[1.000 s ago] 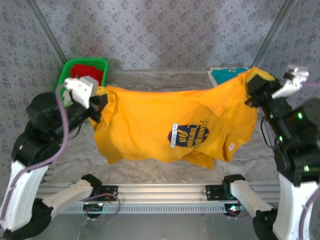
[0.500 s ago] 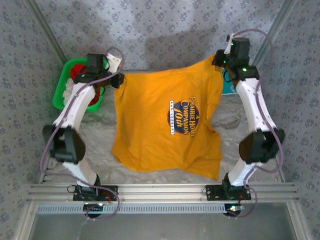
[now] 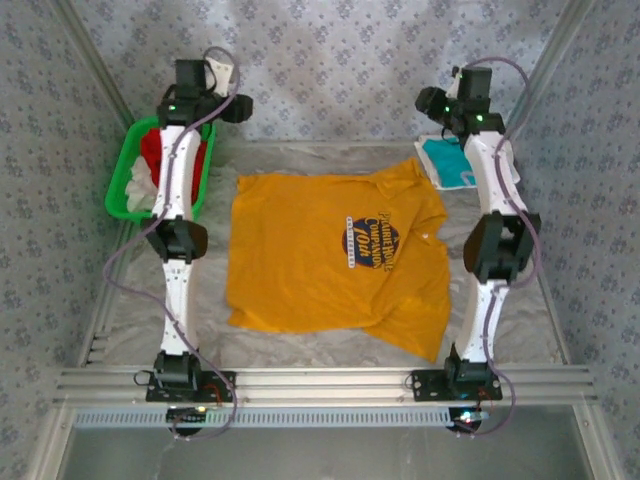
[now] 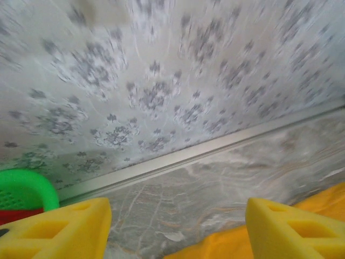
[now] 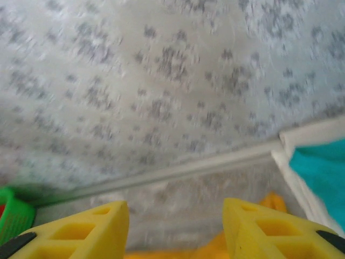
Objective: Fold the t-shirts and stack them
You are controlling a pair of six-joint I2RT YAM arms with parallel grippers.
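Marbled tabletop (image 3: 570,310): yellow-orange t-shirt (image 3: 300,260) spread flat mid-table, print up; teal t-shirt (image 3: 455,160) at far right. Left gripper (image 4: 175,216), right gripper (image 5: 175,226): part open, gripping nothing, near back wall.

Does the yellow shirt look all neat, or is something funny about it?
A bit crooked. The yellow-orange t-shirt lies spread out but askew: its chest print tilts, its far right corner is bunched near the teal t-shirt, and its near right corner pokes out further than the left.
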